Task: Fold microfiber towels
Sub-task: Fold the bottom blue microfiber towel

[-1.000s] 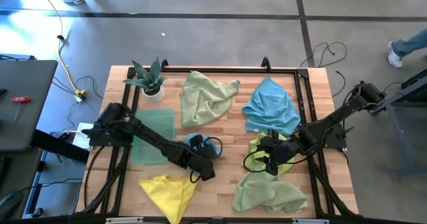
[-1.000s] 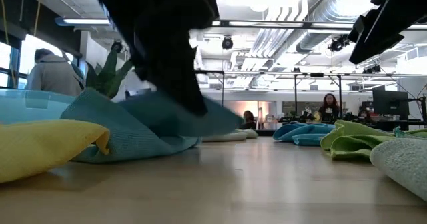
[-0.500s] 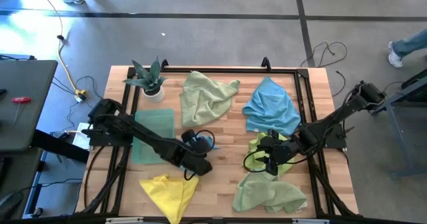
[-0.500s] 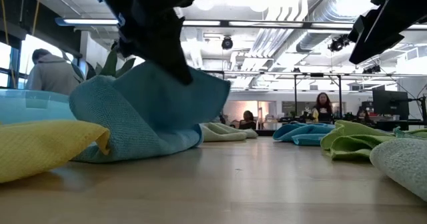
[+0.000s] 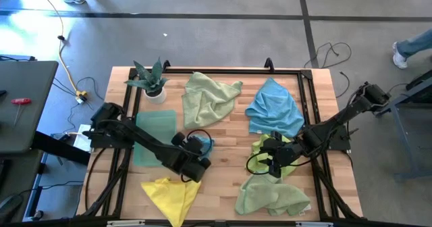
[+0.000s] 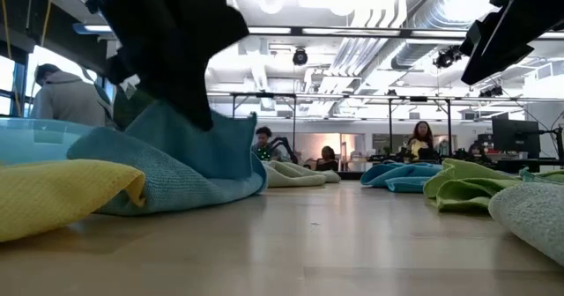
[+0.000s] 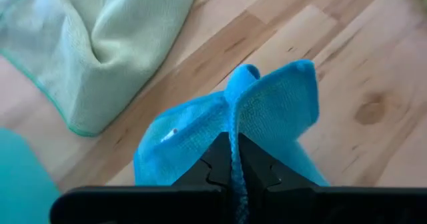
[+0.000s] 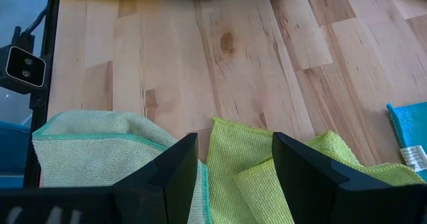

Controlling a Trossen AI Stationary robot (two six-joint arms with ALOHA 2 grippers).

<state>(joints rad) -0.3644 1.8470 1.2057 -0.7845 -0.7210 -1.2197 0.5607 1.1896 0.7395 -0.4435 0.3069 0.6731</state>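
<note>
Folding is under way on the small sky-blue microfiber towel (image 7: 267,111), whose edge is pinched between the closed fingers of the left end effector (image 7: 232,174). To do this step well, I would keep that pinch firm on the hem, carry it low and level across the wooden tabletop (image 5: 229,136) so the cloth lays over itself without bunching, and let go only once the lifted edge lines up with the edge lying flat. The towel looks limp and light, so it should drape easily but may twist if swung fast.

Nearest in the wrist view, the blue cloth rises straight out of the left end effector's closed tips and fans away from them; its lower part rests on the tabletop. Just beyond lies a crumpled pale green microfiber towel (image 7: 100,44). From above, the left end effector (image 5: 196,165) sits near the front middle, with a bright yellow microfiber towel (image 5: 169,193) just in front of it and a translucent teal plastic bin beside its arm.

Right of centre, the right end effector (image 8: 233,171) waits with fingers parted, holding nothing, above a yellow-green microfiber towel (image 8: 267,177). Farther back lies a larger sky-blue towel (image 5: 275,109).
</note>
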